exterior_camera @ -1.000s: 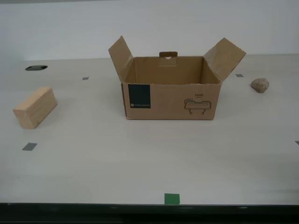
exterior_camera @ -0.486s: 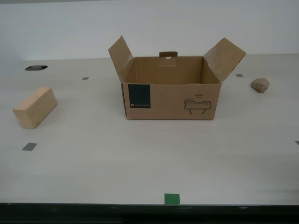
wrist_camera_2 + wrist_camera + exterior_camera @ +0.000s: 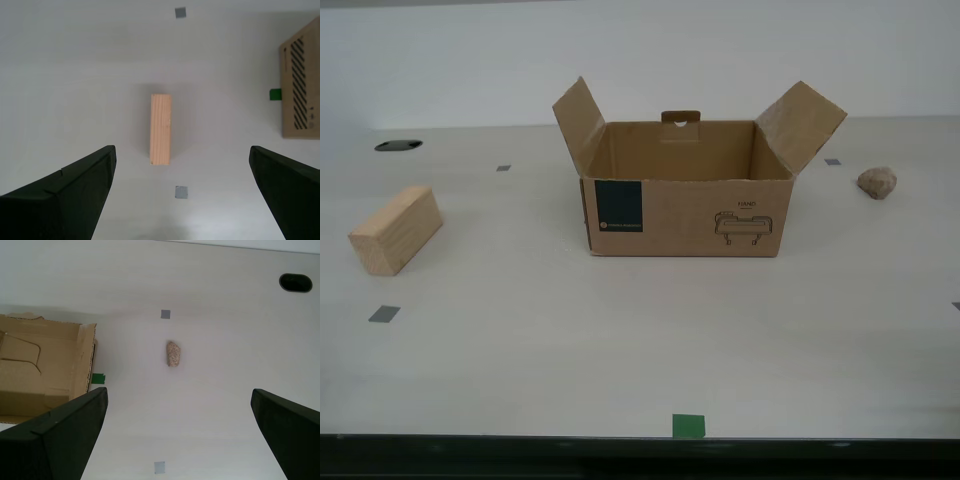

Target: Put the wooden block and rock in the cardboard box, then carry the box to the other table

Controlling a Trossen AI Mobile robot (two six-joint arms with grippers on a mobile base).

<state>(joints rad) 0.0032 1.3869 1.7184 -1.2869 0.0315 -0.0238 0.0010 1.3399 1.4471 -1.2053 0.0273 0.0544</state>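
Observation:
The open cardboard box stands mid-table with its side flaps up. The wooden block lies toward the exterior view's left and the rock toward its right, both on the table outside the box. No arm shows in the exterior view. My second gripper hangs open high above the wooden block, with the box's edge off to one side. My first gripper hangs open high above the rock, beside the box. The other table is out of view.
Small grey tape squares dot the cream tabletop. A green tape square sits near the front edge. A dark oval hole lies at the back on the exterior view's left.

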